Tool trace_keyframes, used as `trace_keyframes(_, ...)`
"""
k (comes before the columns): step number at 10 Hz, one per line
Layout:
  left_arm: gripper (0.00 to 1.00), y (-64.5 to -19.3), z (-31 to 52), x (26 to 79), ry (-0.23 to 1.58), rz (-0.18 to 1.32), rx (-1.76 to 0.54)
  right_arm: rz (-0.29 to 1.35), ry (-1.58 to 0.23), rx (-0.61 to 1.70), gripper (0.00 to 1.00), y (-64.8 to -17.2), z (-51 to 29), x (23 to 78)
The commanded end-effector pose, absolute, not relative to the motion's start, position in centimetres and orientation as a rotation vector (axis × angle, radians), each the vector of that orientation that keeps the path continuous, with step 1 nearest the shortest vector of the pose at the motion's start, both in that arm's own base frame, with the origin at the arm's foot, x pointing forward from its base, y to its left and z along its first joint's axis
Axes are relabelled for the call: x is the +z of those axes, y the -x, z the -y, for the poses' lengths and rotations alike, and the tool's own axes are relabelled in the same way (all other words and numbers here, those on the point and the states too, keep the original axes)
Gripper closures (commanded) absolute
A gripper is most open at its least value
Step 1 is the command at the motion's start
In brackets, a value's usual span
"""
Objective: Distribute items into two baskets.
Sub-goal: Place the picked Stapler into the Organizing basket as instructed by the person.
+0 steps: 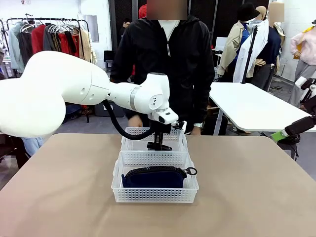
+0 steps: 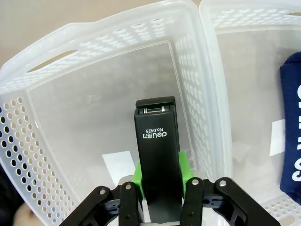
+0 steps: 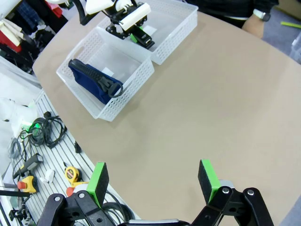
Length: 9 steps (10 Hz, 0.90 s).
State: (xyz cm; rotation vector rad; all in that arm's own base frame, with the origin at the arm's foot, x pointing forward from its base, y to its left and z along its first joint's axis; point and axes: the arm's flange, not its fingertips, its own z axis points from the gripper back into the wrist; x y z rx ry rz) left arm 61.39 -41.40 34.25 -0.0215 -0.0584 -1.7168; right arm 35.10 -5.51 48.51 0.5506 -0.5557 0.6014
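Baskets of white perforated plastic are sitting end to end mid-tabletop: the near one (image 1: 155,193) is carrying the navy blue fabric pouch (image 1: 154,177), and inside the far one (image 1: 132,144), at twelve o'clock from it, the left gripper (image 2: 160,188) is releasing the black desk stapler (image 2: 157,155) from between its green pads. The right gripper (image 3: 153,182) is hanging wide over bare tabletop (image 3: 225,108).

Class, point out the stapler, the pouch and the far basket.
Stapler (image 2: 155,155), left wrist view, its black top.
Pouch (image 1: 153,178), front view, its navy side.
Far basket (image 2: 101,44), left wrist view, its perforated wall.
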Motion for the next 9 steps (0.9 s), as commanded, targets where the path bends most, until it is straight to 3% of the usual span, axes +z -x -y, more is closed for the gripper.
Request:
trace_keyframes(1, 0.38, -62.2, 41.6, 34.5, 0.007, 0.018, -1.702, 0.556, -0.556, 0.605, 0.0, -35.1, 5.5, 48.6)
trace_keyframes(3, 0.0, -62.5, 41.1, 35.5, 0.011, 0.027, -1.694, 0.556, -0.556, 0.605, 0.0, -35.1, 5.5, 48.6)
trace_keyframes(9, 0.0, -62.6, 37.6, 40.8, 0.014, 0.064, -1.611, 0.556, -0.556, 0.605, 0.0, -35.1, 5.5, 48.6)
